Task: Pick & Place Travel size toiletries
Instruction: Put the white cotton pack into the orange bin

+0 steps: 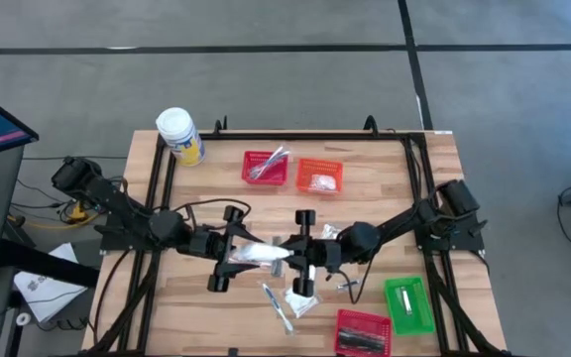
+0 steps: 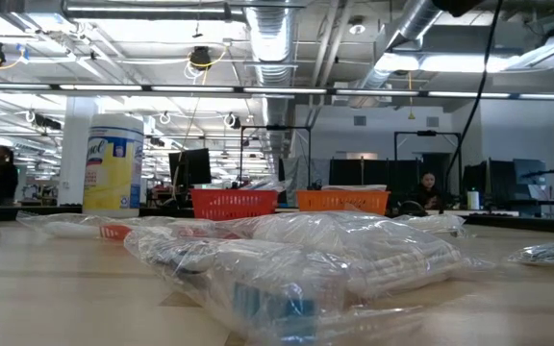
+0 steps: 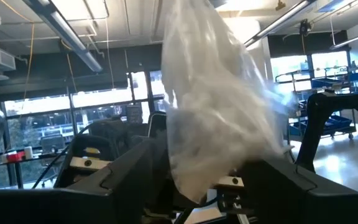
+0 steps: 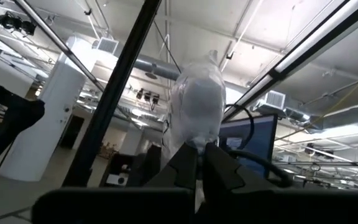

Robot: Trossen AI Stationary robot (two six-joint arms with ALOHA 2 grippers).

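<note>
Both arms meet at desk (image 1: pixel 196 297) centre, sharing one clear plastic bag (image 1: pixel 261 255).

Left claw (image 1: pixel 234 256): comes in from 9 o'clock, jaws spread wide, bag sitting between the fingers (image 3: pixel 129 174). Wrist view shows the bag (image 3: pixel 219 106) rising out of the gap; can't tell if the fingers actually press on it.

Right claw (image 1: pixel 305 260): comes in from 3 o'clock, fingers pinched closed on the bag's other end. Its wrist view shows the bag (image 4: pixel 197 106) bunched right above the closed fingertips (image 4: pixel 219 165).

Travel size toiletries:
- white packet (image 1: pixel 300 303) and a slim stick (image 1: pixel 276 302) loose on the desk at 6 o'clock of the bag
- more packets (image 1: pixel 329 233) just at 1 o'clock of the right claw
- some in the red basket (image 1: pixel 266 167) and orange basket (image 1: pixel 319 177) at 12 o'clock

Green basket (image 1: pixel 408 305) and a second red basket (image 1: pixel 363 332) sit at 4–5 o'clock. White-lidded yellow jar (image 1: pixel 179 136) at 10–11 o'clock, desk's far left corner.

Low view: crinkled wrapped packets (image 2: pixel 335 259) fill the foreground.
</note>
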